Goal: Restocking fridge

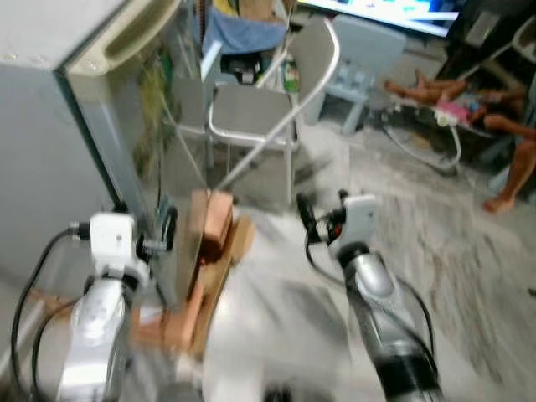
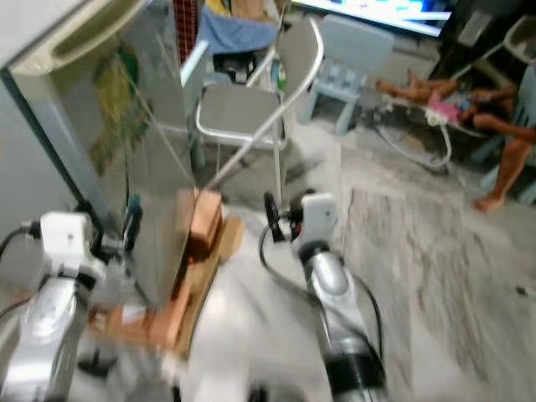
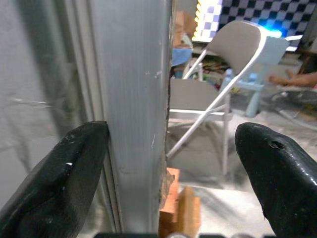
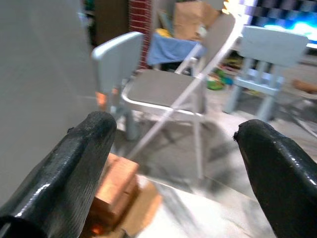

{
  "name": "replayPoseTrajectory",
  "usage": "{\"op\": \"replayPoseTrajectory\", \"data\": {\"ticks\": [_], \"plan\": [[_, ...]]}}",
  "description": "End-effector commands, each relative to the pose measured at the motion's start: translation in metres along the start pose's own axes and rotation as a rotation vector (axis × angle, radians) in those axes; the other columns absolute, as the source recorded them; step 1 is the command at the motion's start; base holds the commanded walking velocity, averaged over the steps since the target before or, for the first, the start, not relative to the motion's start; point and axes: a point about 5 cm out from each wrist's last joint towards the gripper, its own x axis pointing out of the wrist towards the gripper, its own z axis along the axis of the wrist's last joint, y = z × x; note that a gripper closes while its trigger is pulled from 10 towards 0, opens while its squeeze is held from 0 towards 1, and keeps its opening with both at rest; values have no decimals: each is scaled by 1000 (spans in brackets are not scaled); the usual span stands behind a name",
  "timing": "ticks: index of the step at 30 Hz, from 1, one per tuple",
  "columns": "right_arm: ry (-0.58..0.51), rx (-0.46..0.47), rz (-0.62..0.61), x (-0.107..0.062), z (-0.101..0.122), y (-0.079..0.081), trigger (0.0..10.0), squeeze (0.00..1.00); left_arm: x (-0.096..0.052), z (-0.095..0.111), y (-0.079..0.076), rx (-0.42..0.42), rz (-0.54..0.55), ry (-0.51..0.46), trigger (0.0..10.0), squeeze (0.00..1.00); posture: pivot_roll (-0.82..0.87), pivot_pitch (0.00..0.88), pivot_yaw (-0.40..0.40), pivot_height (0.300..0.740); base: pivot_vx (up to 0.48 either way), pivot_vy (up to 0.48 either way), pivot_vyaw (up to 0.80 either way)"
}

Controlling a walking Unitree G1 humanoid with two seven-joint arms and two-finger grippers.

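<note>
The grey fridge [image 1: 50, 126] stands at my left with a cream handle strip [image 1: 126, 38] along its top; its door looks shut. My left gripper [image 1: 163, 230] is raised against the fridge's front corner. In the left wrist view its fingers [image 3: 59, 183] are open and straddle the fridge's vertical edge [image 3: 133, 124]. My right gripper [image 1: 314, 219] hangs in the air to the right of the fridge, open and holding nothing; the right wrist view shows its fingers [image 4: 74, 168] spread wide. The eye views are blurred.
Orange wooden blocks [image 1: 209, 251] are stacked on the floor at the fridge's foot. A grey folding chair [image 1: 251, 109] stands just behind, and a pale blue plastic chair [image 1: 360, 50] beyond it. A person's legs [image 1: 511, 159] and a doll [image 1: 444, 105] are at far right.
</note>
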Motion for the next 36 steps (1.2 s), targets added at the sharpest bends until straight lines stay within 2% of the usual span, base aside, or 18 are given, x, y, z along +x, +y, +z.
{"op": "replayPoseTrajectory", "data": {"ticks": [1, 5, 9, 10, 12, 13, 16, 17, 18, 20, 23, 26, 28, 30, 32, 33, 35, 36], "plan": [[-12, 4, 5, 3, 4, 2, 10000, 0, 2, 1, -10, -5, -55, -2, 10000, 0, 135, 69, -113, 740, 0, 0, 0], [-7, -9, -13, 1, 7, 0, 10000, 0, 6, 2, -9, 5, -57, 0, 10000, 0, 138, 71, -115, 740, 0, 0, 0], [48, 12, -73, -24, 10, -13, 10000, 0, 19, 8, -7, 18, -62, -15, 10000, 0, 135, 71, -117, 740, 0, 0, 0], [83, -15, -86, -40, 7, -20, 10000, 0, 32, 15, -19, 4, -115, -32, 10000, 0, 123, 71, -116, 740, 0, 0, 0], [100, -26, -96, -46, 5, -23, 10000, 0, 39, 18, -27, -4, -152, -41, 10000, 0, 118, 71, -114, 740, 0, 0, 0], [115, -6, -120, -49, 3, -29, 10000, 0, 50, 26, -54, -19, -256, -65, 10000, 0, 112, 68, -114, 740, 0, 0, 0], [117, 21, -149, -50, 2, -34, 10000, 0, 60, 39, -94, -23, -417, -108, 10000, 0, 106, 64, -112, 740, 0, 0, 0], [118, 27, -156, -49, 1, -34, 10000, 0, 62, 48, -118, -31, -511, -136, 10000, 0, 100, 59, -107, 740, 0, 0, 0], [123, 22, -161, -48, 4, -33, 10000, 0, 63, 63, -154, -46, -657, -181, 10000, 0, 92, 52, -101, 740, 0, 0, 0], [120, 9, -162, -48, 5, -32, 10000, 0, 61, 73, -177, -57, -750, -212, 10000, 0, 88, 49, -97, 740, 0, 0, 0], [129, 11, -168, -52, 7, -30, 10000, 0, 59, 82, -193, -67, -811, -238, 10000, 0, 84, 47, -93, 740, 0, 0, 0], [154, 31, -171, -61, 6, -28, 10000, 0, 64, 79, -190, -51, -784, -233, 10000, 0, 72, 47, -83, 740, 0, 0, 0], [146, 45, -184, -65, 8, -29, 10000, 0, 70, 71, -178, -14, -702, -210, 10000, 0, 68, 49, -81, 740, 0, 0, 0], [132, 58, -188, -64, 9, -30, 10000, 0, 72, 63, -161, -10, -656, -187, 10000, 0, 71, 50, -81, 740, 0, 0, 0], [129, 66, -166, -63, 9, -28, 10000, 0, 73, 61, -150, -11, -622, -186, 10000, 0, 75, 49, -82, 740, 0, 0, 0], [130, 84, -145, -60, 8, -25, 10000, 0, 73, 56, -136, -19, -573, -179, 10000, 0, 81, 47, -82, 740, 0, -266, 0], [121, 95, -133, -57, 9, -24, 10000, 0, 71, 50, -122, -31, -516, -166, 10000, 0, 81, 43, -83, 740, 283, -379, 0], [121, 95, -133, -57, 9, -24, 10000, 0, 71, 50, -122, -31, -516, -166, 10000, 0, 81, 43, -83, 740, 274, -394, 0]]}}
